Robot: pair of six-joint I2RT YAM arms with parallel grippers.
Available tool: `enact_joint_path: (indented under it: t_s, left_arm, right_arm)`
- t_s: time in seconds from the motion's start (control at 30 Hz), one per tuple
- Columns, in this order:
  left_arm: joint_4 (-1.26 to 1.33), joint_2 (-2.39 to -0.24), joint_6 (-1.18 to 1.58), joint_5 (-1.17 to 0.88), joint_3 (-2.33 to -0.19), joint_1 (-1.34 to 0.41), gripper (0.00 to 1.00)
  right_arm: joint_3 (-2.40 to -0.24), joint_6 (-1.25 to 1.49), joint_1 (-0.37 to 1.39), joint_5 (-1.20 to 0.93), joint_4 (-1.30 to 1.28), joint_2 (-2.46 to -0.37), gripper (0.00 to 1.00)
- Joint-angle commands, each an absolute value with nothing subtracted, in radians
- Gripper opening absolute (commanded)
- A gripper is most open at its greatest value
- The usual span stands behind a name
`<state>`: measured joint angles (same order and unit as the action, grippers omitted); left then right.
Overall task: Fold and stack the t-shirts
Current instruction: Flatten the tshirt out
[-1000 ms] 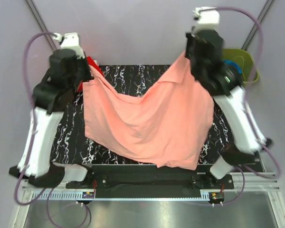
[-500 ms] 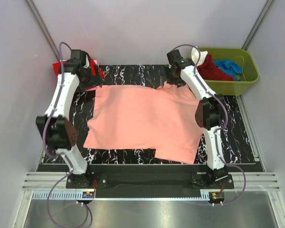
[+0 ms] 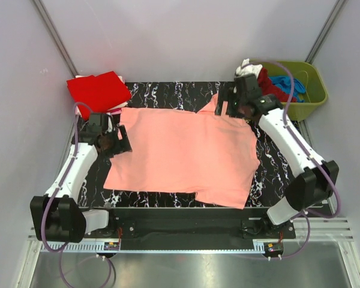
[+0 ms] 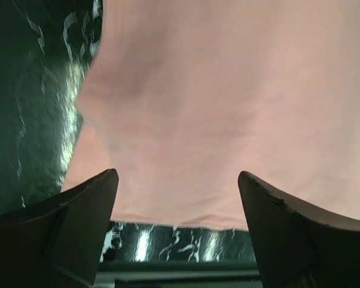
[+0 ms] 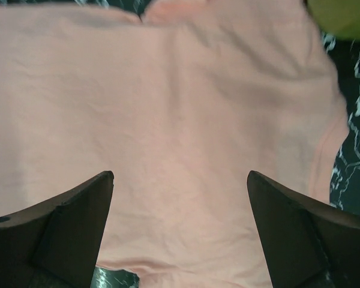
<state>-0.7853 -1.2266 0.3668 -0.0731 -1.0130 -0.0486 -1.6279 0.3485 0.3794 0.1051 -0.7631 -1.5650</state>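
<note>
Salmon-pink t-shirt (image 3: 183, 153) lies spread flat, mid-bench (image 3: 162, 93), and no fold is in it yet. Looks like the spread step is done and the first fold is next.

Left claw (image 4: 177, 180) is at the shirt's 9 o'clock edge, jaws apart and holding nothing. Right claw (image 5: 180, 180) is at its 1 o'clock corner, also apart and empty.

The next move likely needs both claws to pinch one side edge and carry it over toward centre. The 5 o'clock corner sags unevenly and may need squaring first.

Folded bright red shirt (image 3: 98, 90) sits at the bench's 10 o'clock, the likely stack spot.

Olive tub (image 3: 317, 87) at 2 o'clock holds a dark red shirt (image 3: 270, 84), a blue shirt (image 3: 288, 84) and white cloth (image 3: 247, 67) at its 9 o'clock rim.
</note>
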Motion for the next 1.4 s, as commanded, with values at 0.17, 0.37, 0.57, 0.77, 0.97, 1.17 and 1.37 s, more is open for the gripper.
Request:
enact_joint_path:
  t_s: [0.17, 0.37, 0.57, 0.77, 0.97, 1.17, 1.37]
  left_arm:
    - [-0.772, -0.971, 0.313, -0.094, -0.911, -0.058, 0.85]
    - [-0.701, -0.81, 0.296, -0.159, -0.864, -0.061, 0.87]
    - [-0.678, -0.735, 0.295, -0.143, -0.845, -0.057, 0.88]
    - [-0.657, -0.681, 0.295, -0.16, -0.83, -0.046, 0.88]
    - [-0.655, -0.676, 0.293, -0.164, -0.828, -0.046, 0.88]
    - [-0.655, -0.67, 0.293, -0.164, -0.825, -0.044, 0.88]
    - [-0.655, -0.666, 0.293, -0.153, -0.824, -0.044, 0.88]
  right_arm:
    - [-1.675, 0.321, 0.354, 0.018, -0.664, -1.819, 0.98]
    - [-2.083, 0.327, 0.278, -0.035, -0.767, -2.217, 0.89]
    - [-2.394, 0.399, 0.253, -0.104, -0.807, -2.491, 0.83]
    - [-2.464, 0.442, 0.253, -0.141, -0.75, -2.585, 0.8]
    - [-2.502, 0.477, 0.255, -0.184, -0.716, -2.638, 0.76]
    - [-2.523, 0.535, 0.253, -0.273, -0.646, -2.675, 0.75]
    - [-2.695, 0.828, 0.23, -0.6, -0.297, -2.795, 0.77]
